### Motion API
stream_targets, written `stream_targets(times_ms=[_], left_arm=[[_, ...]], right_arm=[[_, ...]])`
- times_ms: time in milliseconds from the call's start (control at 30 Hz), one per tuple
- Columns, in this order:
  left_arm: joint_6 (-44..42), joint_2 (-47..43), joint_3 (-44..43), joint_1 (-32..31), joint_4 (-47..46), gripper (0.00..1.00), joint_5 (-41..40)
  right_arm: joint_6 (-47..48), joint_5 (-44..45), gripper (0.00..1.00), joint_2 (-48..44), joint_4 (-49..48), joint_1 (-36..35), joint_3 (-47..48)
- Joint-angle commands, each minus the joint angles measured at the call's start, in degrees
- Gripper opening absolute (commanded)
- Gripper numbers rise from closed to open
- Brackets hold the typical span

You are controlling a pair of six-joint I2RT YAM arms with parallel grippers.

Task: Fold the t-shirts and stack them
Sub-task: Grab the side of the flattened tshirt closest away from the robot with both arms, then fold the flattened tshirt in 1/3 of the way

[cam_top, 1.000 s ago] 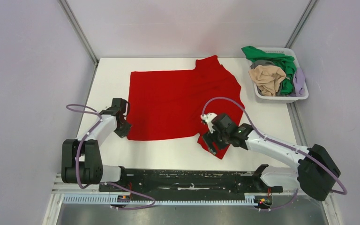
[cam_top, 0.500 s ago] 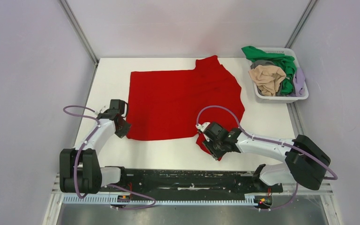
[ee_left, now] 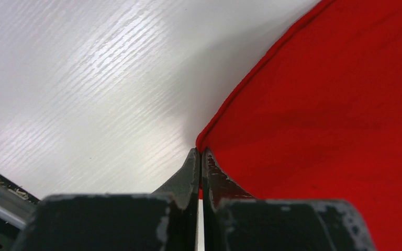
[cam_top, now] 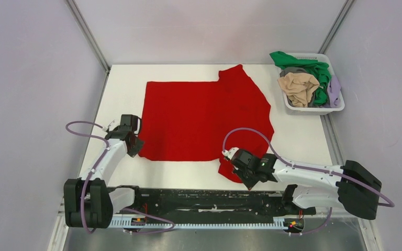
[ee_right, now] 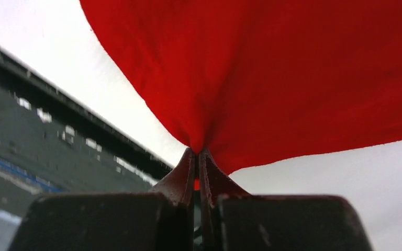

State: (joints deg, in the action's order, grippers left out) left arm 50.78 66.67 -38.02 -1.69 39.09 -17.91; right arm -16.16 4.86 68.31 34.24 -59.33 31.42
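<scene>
A large red t-shirt (cam_top: 204, 117) lies spread over the middle of the white table. My left gripper (cam_top: 134, 147) is shut on the shirt's near-left corner (ee_left: 205, 142), the hemmed edge pinched between its fingertips. My right gripper (cam_top: 245, 177) is shut on the red sleeve flap (ee_right: 251, 78) at the shirt's near-right, close to the table's front edge; the cloth bunches into the jaws. More t-shirts, green (cam_top: 314, 70), beige (cam_top: 298, 86), grey and lavender (cam_top: 335, 89), are heaped in the basket.
The white slatted basket (cam_top: 314, 108) stands at the back right corner of the table. The black rail (cam_top: 209, 198) with the arm bases runs along the near edge. Grey walls close in on both sides and the back.
My right gripper moved toward the front edge and closed on the red sleeve flap. My left gripper drew slightly nearer and to the left with its corner still held.
</scene>
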Motion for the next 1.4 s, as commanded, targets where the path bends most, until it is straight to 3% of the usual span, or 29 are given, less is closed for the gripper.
stream_targets(times_ms=[0, 167, 333, 533, 933, 1367], left_arm=[[2.69, -2.85, 1.42, 0.11, 3.70, 0.02, -4.00], [2.46, -5.43, 2.55, 0.23, 3.25, 0.02, -2.26], [1.03, -6.97, 1.44, 0.21, 1.19, 0.02, 3.12], [0.54, -7.19, 0.55, 0.20, -1.32, 0.02, 6.59], [1.68, 2.87, -8.41, 0.20, -2.05, 0.02, 6.65], [1.58, 13.17, -18.95, 0.49, -1.87, 0.02, 3.91]], right_arm=[[-3.39, -4.69, 0.00, -4.34, 11.29, -2.69, -1.67], [-4.76, -3.39, 0.00, -8.00, 10.38, -2.79, -0.83], [-5.02, 4.80, 0.00, -7.65, 4.53, -2.10, 3.44], [-0.16, 12.81, 0.00, -8.10, 1.78, 4.00, 9.42], [7.84, 13.76, 0.00, -3.81, -7.64, 18.60, 15.83], [13.58, 10.68, 0.00, 4.45, -9.24, 28.65, 24.32]])
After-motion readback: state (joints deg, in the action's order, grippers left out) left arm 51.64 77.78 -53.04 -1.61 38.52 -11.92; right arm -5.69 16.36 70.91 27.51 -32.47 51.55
